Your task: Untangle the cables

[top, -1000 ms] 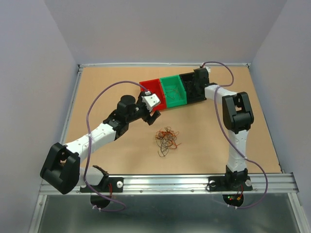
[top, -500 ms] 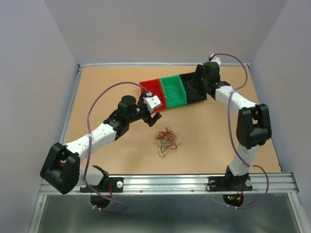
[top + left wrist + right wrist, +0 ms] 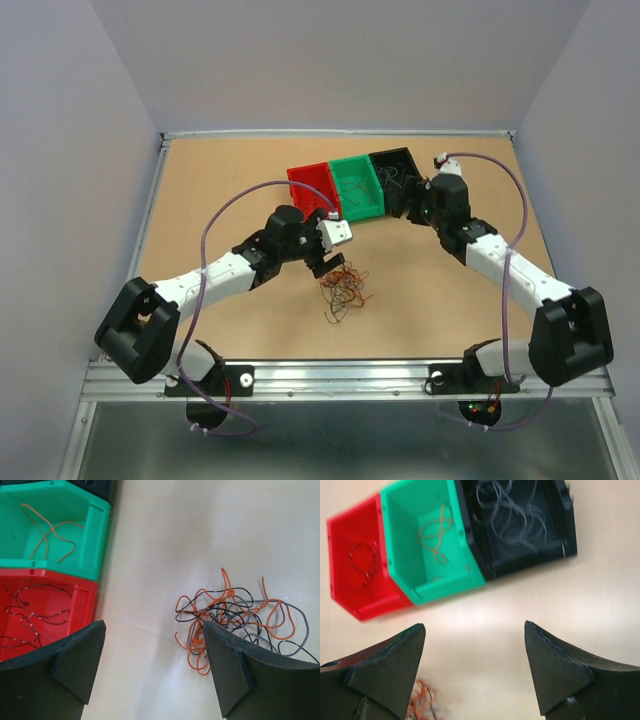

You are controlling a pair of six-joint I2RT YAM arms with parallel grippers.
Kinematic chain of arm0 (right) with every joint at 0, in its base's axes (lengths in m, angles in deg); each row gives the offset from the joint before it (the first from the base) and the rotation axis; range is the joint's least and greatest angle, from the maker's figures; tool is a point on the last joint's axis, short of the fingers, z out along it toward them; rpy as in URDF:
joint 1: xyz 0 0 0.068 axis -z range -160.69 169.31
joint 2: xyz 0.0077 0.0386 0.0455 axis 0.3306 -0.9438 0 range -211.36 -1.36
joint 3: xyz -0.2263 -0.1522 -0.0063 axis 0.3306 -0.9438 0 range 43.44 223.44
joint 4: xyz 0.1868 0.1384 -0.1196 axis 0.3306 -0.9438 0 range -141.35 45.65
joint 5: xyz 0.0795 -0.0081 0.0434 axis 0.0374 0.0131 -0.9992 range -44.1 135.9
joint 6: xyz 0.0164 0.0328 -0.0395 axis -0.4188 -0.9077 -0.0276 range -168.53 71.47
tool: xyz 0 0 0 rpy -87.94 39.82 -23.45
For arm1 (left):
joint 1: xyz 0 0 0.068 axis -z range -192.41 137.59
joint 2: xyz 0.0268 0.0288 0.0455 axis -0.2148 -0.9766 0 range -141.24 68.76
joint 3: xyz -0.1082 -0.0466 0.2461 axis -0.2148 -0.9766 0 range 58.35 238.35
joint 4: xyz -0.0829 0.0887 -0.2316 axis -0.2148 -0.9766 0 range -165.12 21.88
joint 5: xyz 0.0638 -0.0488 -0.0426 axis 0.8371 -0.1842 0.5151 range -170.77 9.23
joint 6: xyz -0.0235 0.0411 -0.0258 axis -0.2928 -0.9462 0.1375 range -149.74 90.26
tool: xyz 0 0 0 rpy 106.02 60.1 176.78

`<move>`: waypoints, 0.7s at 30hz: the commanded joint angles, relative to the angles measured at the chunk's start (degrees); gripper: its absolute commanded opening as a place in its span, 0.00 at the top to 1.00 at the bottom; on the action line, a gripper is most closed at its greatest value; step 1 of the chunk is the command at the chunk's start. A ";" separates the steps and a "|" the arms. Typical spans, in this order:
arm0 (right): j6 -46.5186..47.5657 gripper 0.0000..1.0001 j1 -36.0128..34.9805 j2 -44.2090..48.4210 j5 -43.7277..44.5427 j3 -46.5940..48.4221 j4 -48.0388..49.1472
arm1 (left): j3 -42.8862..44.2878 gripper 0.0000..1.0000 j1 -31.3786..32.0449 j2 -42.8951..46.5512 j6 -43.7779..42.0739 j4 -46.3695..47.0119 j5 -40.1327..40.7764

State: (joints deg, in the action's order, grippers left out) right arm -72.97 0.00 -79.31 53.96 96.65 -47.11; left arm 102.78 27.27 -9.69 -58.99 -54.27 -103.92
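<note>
The cables [image 3: 343,288] lie as a small tangle of orange, black and grey curly wires on the table's middle. My left gripper [image 3: 325,262] hovers open at the tangle's upper left edge. In the left wrist view the cables [image 3: 235,615] sit beside and partly behind the right finger, and the gap of the left gripper [image 3: 154,625] shows mostly bare table, with the tangle's edge next to the right finger. My right gripper [image 3: 418,207] is open just in front of the black bin. The right wrist view shows the right gripper [image 3: 475,625] empty, with the cables [image 3: 420,700] blurred at the lower left.
Three bins stand in a row at the back: red bin [image 3: 306,171], green bin [image 3: 351,163], black bin [image 3: 391,154]. Loose wires lie inside each: dark red ones [image 3: 35,610], an orange-brown one [image 3: 47,532], grey-black ones [image 3: 510,510]. Purple arm cables loop over the table.
The right gripper has opened and drawn back out of the black bin toward the near side. The left gripper has moved right and down to the tangle's edge.
</note>
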 commanded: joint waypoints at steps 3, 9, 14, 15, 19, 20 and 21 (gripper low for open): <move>-2.44 0.16 -0.20 11.39 -1.37 -13.90 4.43 | 3.21 0.09 1.98 -2.05 -4.23 -2.15 -0.22; -3.59 0.16 -0.20 18.18 -2.43 -19.63 5.84 | 3.83 0.11 3.38 -3.72 -5.64 -3.74 -1.71; -3.85 0.16 -0.20 19.59 -2.08 -20.60 5.93 | 4.18 0.13 4.35 -3.72 -6.07 -5.49 -3.82; -3.77 0.16 -0.20 19.59 -1.99 -20.60 5.93 | 4.09 0.13 4.53 -3.11 -6.25 -6.02 -5.04; -3.68 0.16 -0.11 19.50 -1.99 -20.43 6.02 | 2.95 0.13 4.70 -0.91 -8.09 -6.81 -7.42; -3.68 0.16 -0.20 19.42 -1.99 -20.43 6.10 | 2.60 0.13 4.88 -0.65 -8.53 -6.90 -7.78; -3.68 0.16 -0.20 19.42 -1.99 -20.43 6.10 | 2.51 0.13 5.05 -0.21 -8.80 -7.25 -8.39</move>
State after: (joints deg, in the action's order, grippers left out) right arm -76.45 -0.27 -60.73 52.08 77.17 -43.90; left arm 104.37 31.73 -13.63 -65.40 -60.81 -108.29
